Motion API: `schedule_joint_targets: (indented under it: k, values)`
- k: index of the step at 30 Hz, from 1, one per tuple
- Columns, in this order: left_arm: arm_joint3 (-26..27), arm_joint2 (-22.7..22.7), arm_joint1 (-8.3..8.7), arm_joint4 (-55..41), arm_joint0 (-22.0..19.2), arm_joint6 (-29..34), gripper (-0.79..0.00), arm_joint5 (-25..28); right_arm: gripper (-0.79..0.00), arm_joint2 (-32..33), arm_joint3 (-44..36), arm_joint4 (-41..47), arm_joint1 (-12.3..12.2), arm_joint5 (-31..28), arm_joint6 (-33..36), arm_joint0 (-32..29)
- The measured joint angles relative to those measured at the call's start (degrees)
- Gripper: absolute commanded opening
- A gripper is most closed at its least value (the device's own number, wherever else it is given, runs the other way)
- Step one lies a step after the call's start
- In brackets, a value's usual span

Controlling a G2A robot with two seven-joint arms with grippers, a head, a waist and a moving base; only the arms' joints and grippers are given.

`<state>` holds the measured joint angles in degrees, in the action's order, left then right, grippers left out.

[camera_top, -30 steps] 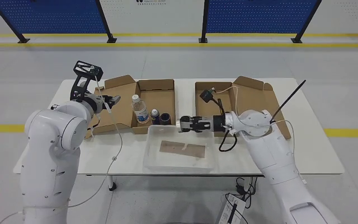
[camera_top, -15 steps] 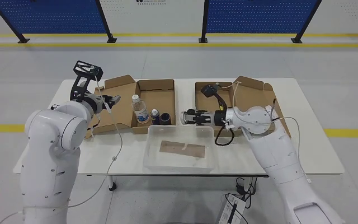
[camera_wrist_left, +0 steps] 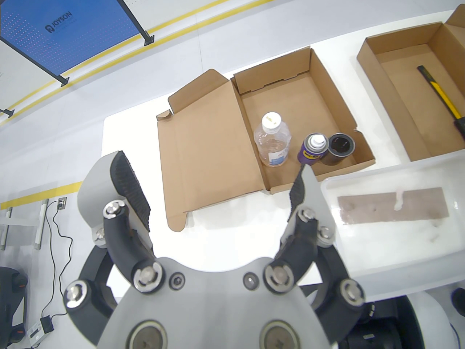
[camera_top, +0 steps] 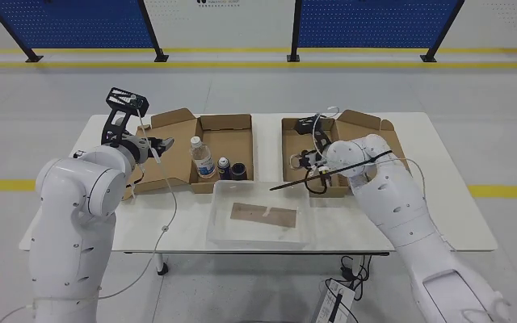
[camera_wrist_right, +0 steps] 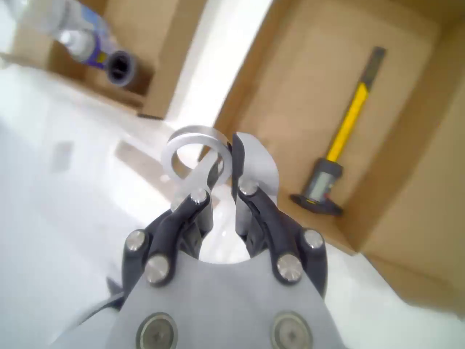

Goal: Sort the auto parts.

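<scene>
- Right gripper (camera_wrist_right: 227, 163) is clamped down narrow on a flat silver ring (camera_wrist_right: 194, 135). It's pinched by the rim, and most of the ring sticks out past the fingertips
- From the top view the ring hangs in the air over the near part of the right cardboard box (camera_wrist_right: 312, 74), close to the wall that faces the other box
- A yellow-handled tool (camera_wrist_right: 350, 117) lies flat on that box's floor, so I'm guessing hard bits go in there
- My read is that this is the carry leg: the part is picked and over its box but not let go yet
- Left gripper (camera_wrist_left: 210, 176) is spread wide with nothing in it, parked high above the left side of the table (camera_top: 452, 202)
- Left box (camera_wrist_left: 287, 99) has a clear bottle (camera_wrist_left: 272, 139), a spray can (camera_wrist_left: 312, 148) and a black cylinder (camera_wrist_left: 339, 148) standing together at its near side
- The clear tray (camera_wrist_left: 399, 267) in front of the boxes has a brown strip (camera_wrist_left: 392, 205) lying in it
- Next I'd want the ring well inside the wall, over bare cardboard apart from the tool. Then go low before opening the jaws, since a flat ring dropped from height could roll or hang up on the edge
</scene>
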<state>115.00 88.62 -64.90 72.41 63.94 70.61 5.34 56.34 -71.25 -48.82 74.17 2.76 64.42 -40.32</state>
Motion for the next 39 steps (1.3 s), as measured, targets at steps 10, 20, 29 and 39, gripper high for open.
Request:
schedule_joint_targets:
  k: [10,20,29,39]
  values:
    - [0.0,0.0,0.0,0.0,0.0,0.0,0.0,0.0,-0.785,-7.4,14.1,-10.0,2.5,5.1,-1.6,5.7]
    - [0.0,0.0,0.0,0.0,0.0,0.0,0.0,0.0,-0.785,-11.3,25.6,-7.8,5.6,3.4,-3.2,8.9]
    - [0.0,0.0,0.0,0.0,0.0,0.0,0.0,0.0,-0.696,-13.5,32.1,-6.1,8.0,1.6,-4.1,10.8]
    - [0.0,0.0,0.0,0.0,0.0,0.0,0.0,0.0,-0.573,-14.5,36.4,-5.1,9.9,0.5,-5.0,12.4]
